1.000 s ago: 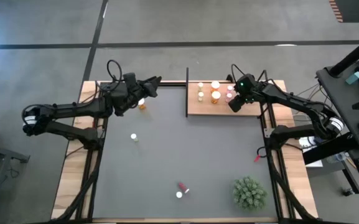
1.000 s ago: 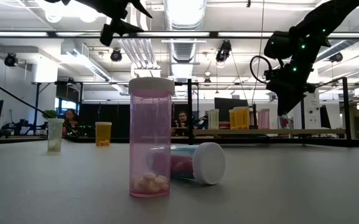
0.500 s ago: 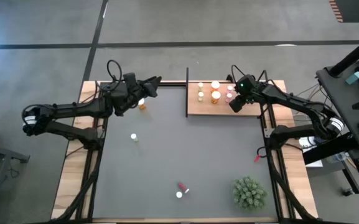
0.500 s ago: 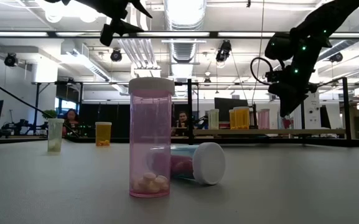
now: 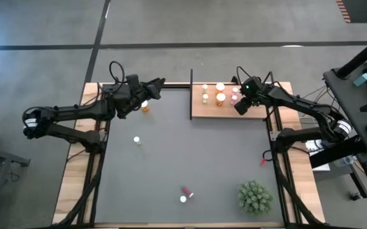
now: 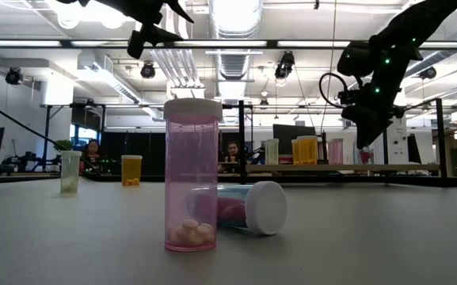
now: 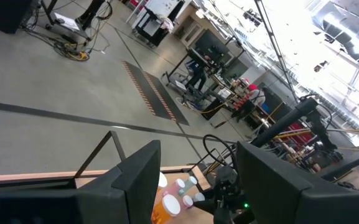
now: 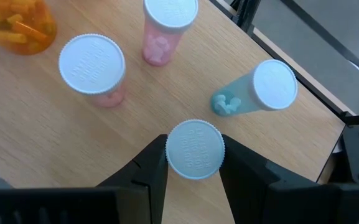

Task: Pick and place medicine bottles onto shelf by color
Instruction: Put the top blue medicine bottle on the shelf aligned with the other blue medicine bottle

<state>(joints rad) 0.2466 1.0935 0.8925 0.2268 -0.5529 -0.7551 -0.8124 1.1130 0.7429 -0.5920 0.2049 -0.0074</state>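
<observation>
The right gripper [image 5: 238,105] is over the right end of the shelf [image 5: 259,109], a small wooden board at the far side of the dark mat [image 5: 183,159]. In the right wrist view its two dark fingers [image 8: 151,171] sit on either side of a white-capped bottle [image 8: 195,149], very close to the cap, but I cannot tell if they are squeezing it. Around that bottle on the wood stand two pink bottles [image 8: 93,68], one light blue bottle [image 8: 263,88] and an orange bottle [image 8: 18,22]. From above, more bottles stand in a little group [image 5: 219,94] on the shelf. The left gripper [image 5: 154,87] is up in the air near the far left corner of the mat, and its fingers are spread apart with nothing between them. An orange bottle [image 5: 145,107] stands on the mat just beside it. A small pale bottle [image 5: 136,140] stands alone farther out on the mat. Near the front edge a pink bottle [image 6: 191,175] stands up, and another bottle [image 6: 248,207] lies on its side touching it. A green spiky plant [image 5: 255,196] sits in the front right corner.
</observation>
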